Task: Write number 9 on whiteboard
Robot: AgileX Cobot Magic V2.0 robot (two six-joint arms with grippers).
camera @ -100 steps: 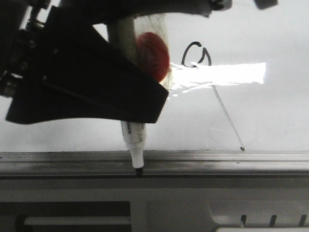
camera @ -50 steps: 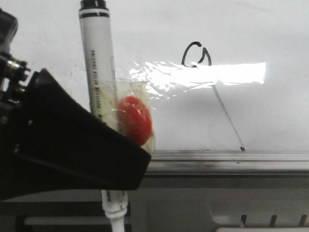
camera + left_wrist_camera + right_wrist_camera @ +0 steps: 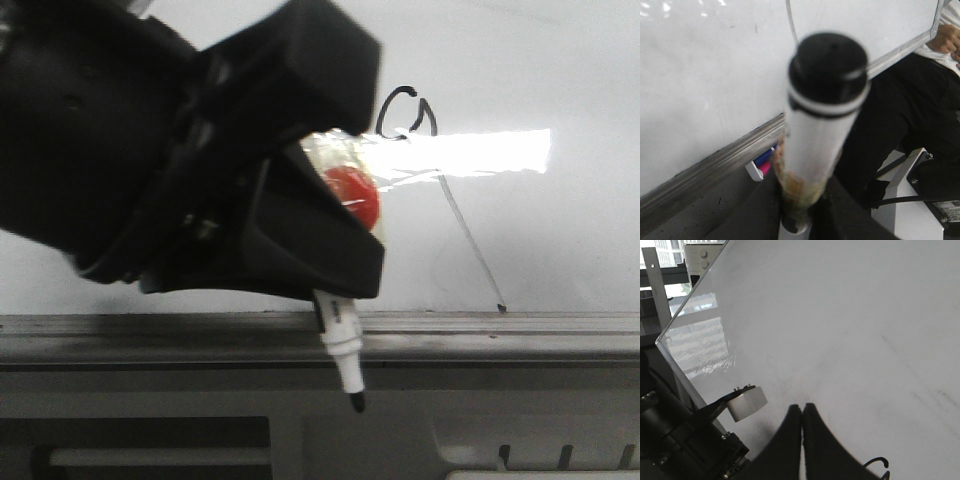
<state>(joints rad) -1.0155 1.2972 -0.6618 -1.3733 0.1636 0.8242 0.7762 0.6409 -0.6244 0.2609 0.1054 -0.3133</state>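
Observation:
The number 9 [image 3: 405, 117] is drawn in black on the whiteboard [image 3: 560, 80], a small open loop with a long faint tail slanting down to the right. My left gripper [image 3: 335, 280] fills the left of the front view, left of the figure. It is shut on a white marker [image 3: 341, 345] whose black tip points down below the grey rail [image 3: 520, 333], off the board. In the left wrist view the marker's black cap [image 3: 828, 65] points at the camera from the gripper [image 3: 800, 210]. My right gripper [image 3: 802, 408] is shut and empty against the whiteboard [image 3: 840, 315], part of the loop [image 3: 879, 461] beside it.
A red disc [image 3: 352, 195] under clear tape sits on the left gripper by the marker. Blue and pink pens [image 3: 767, 161] lie in a tray below the rail [image 3: 715, 161]. A person in black trousers [image 3: 900, 115] sits beside the board's end. A silvery fitting on the other arm is near the right gripper.
The left gripper dropped low with the marker, then rose and shifted right. The marker tip went from the rail to hanging below it, farther right. The number 9 is unchanged.

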